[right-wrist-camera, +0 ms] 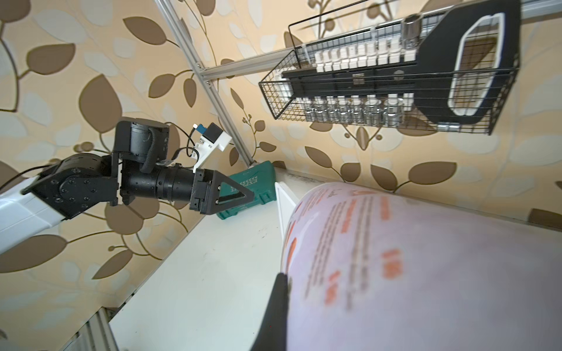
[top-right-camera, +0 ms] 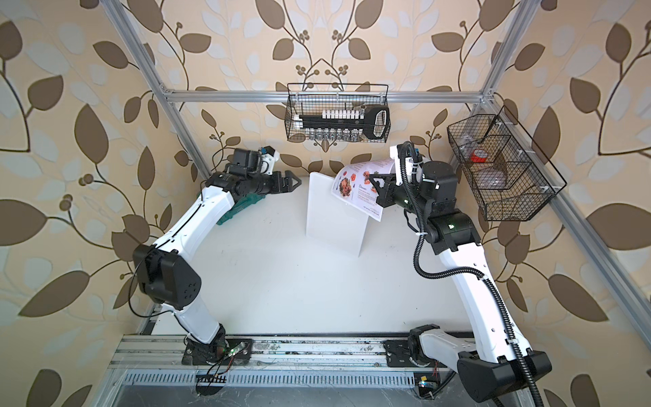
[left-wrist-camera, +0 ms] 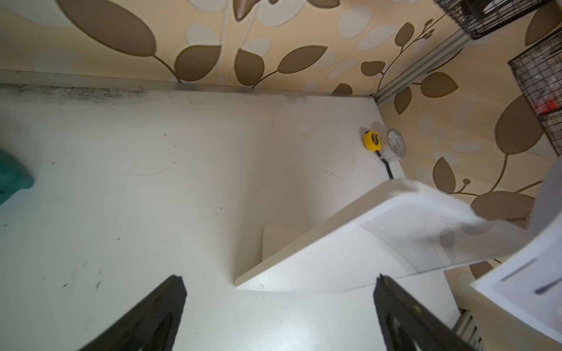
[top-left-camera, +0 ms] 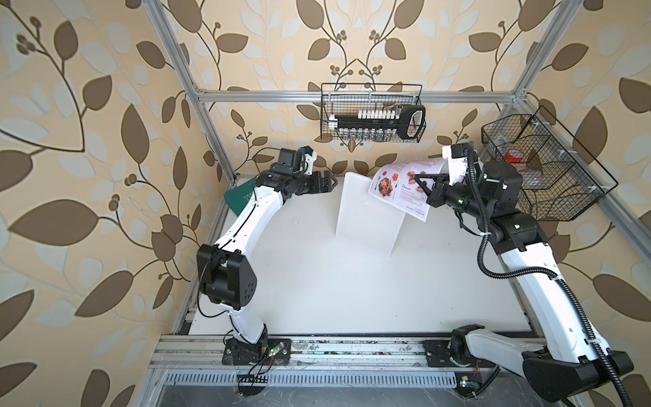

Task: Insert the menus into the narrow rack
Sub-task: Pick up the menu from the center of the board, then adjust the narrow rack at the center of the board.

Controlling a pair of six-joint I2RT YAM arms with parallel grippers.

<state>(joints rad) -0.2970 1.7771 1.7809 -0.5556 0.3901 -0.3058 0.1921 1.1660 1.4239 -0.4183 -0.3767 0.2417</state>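
**Right arm (top-left-camera: pixel 549 292), nearest the lens, holds the menu (top-left-camera: pixel 394 190) up against the rack's upper corner.**

The right arm reaches in with its elbow raised and its forearm aimed at the rack (top-left-camera: pixel 366 211). The left arm (top-left-camera: pixel 243 225) is bent on the rack's other side with its wrist level. The rack is a stiff panel leaning upright on the table (top-left-camera: pixel 317 282). The menu is thin, light paper that curls over the right gripper (top-left-camera: pixel 422 183), whose fingers are pressed together near the edge of the sheet away from the rack. It would likely buckle if pushed, so a pinch nearer the edge facing the rack looks safer. I cannot tell whether the paper touches the rack. The left gripper (left-wrist-camera: pixel 279 304) hangs apart from the rack, fingers spread wide and empty.
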